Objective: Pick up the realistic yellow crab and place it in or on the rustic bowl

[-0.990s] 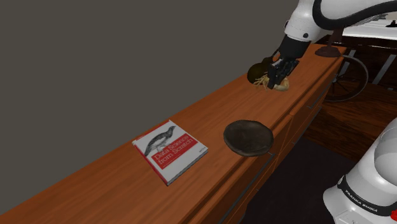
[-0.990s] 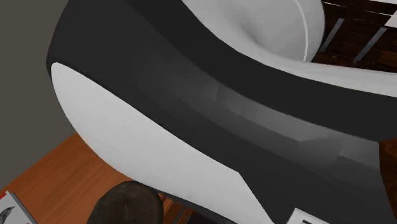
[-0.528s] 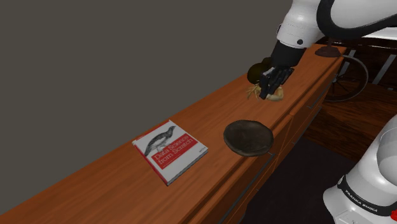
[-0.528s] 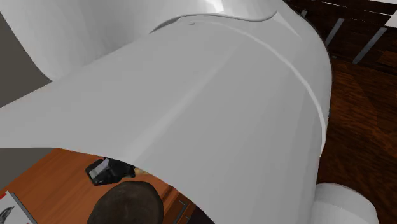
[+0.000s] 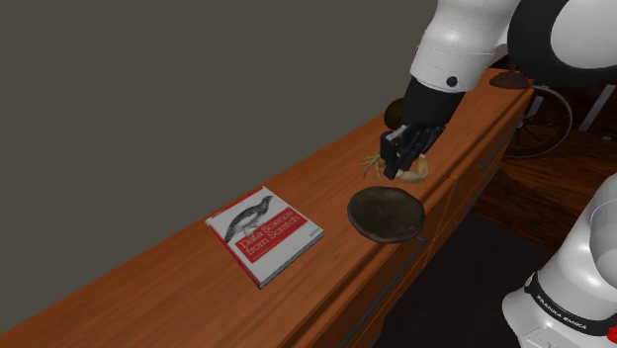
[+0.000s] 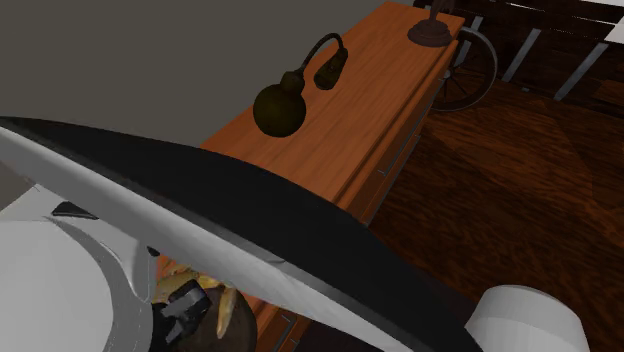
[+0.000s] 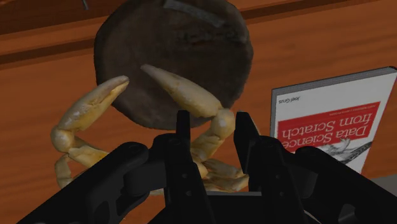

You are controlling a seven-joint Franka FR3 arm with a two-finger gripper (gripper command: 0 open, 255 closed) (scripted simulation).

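Uncovered bowl just beside claw; book well apart, bare counter between.

1. Wrist view: the gripper hides the crab's shell; book and bowl are clipped by the frame.
2. Second exterior view: the arm blocks the counter's near end; slivers of crab, perhaps bowl, peek out beneath.
3. Shoulder view: the gripper covers part of the crab.

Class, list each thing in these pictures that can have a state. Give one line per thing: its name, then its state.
Claw: shut on the crab.
Crab: pale yellow, held in the claw, not yet in the bowl.
Bowl: dark, upright on the counter, empty.
Book: closed, lying flat, cover up.
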